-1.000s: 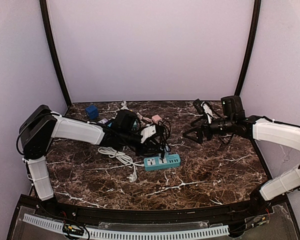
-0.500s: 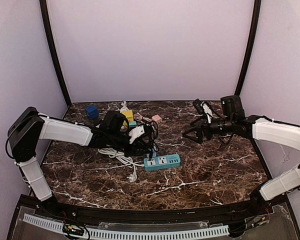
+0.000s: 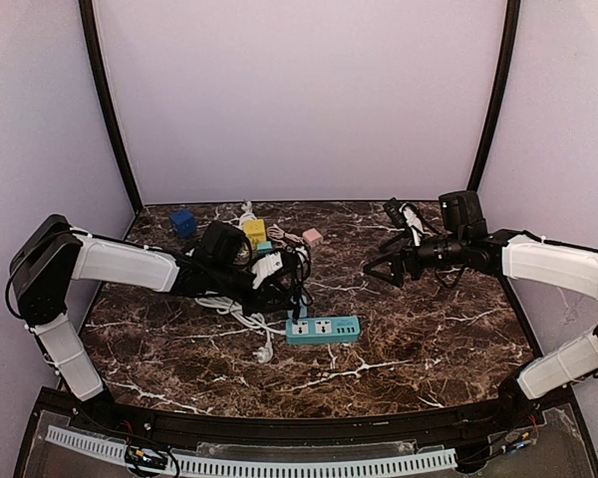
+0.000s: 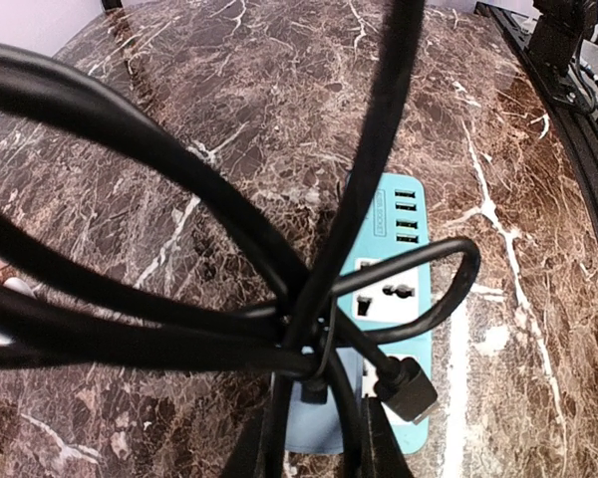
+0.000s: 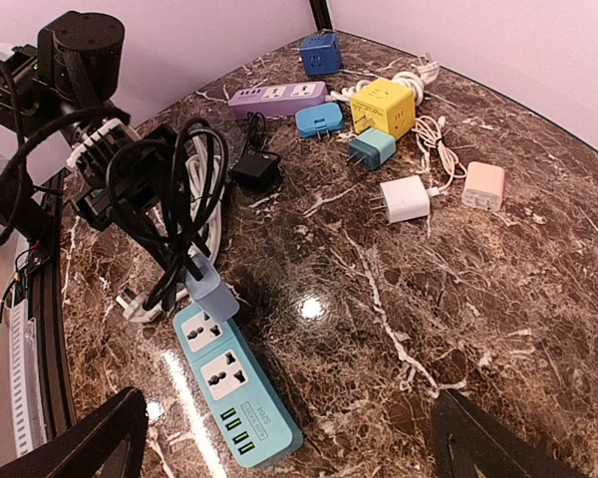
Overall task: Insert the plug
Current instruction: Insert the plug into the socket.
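Your left gripper (image 3: 282, 277) pinches the bundled black cable (image 4: 179, 179). Its plug (image 5: 207, 284) hangs at the teal power strip's (image 3: 324, 330) left end socket, mid-table. Your right gripper (image 3: 382, 271) is spread wide, well to the right.

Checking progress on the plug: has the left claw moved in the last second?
Yes. The left claw has drawn back leftward, away from the pink charger, uncovering the yellow cube.
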Available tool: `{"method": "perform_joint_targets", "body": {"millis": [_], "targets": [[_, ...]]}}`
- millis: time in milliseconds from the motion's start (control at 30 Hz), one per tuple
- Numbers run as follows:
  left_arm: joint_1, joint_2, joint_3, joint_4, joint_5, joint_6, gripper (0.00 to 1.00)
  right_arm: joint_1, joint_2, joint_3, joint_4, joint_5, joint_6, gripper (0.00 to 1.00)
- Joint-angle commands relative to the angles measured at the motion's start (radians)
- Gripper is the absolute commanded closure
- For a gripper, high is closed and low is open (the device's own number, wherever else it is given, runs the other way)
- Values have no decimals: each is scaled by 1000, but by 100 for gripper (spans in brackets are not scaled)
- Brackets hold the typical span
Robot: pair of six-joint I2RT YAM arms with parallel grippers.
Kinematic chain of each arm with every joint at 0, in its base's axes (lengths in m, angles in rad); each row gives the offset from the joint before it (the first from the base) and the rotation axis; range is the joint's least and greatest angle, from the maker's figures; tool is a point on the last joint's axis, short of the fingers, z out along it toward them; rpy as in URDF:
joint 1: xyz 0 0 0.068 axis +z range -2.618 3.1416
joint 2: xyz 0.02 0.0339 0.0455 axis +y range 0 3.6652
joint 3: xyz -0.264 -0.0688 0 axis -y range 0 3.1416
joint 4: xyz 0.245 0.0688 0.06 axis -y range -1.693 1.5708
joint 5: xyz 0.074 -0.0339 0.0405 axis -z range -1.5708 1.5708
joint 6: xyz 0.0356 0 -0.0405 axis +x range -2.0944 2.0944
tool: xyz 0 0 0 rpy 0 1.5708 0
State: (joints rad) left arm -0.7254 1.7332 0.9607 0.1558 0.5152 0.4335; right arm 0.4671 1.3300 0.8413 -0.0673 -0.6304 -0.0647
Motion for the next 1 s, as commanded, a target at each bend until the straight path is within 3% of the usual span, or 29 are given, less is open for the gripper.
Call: {"method": "perform_joint_targets", "body": {"millis": [0, 233, 967], "targets": [[0, -82, 21, -18, 56, -35, 99, -3, 9, 10, 18, -6, 16, 1], [-3, -86, -65, 23, 92, -3, 100, -3, -6, 1, 22, -8, 26, 1], [-22, -23, -93, 68, 48, 41, 99, -1, -56, -31, 25, 14, 40, 1]]}}
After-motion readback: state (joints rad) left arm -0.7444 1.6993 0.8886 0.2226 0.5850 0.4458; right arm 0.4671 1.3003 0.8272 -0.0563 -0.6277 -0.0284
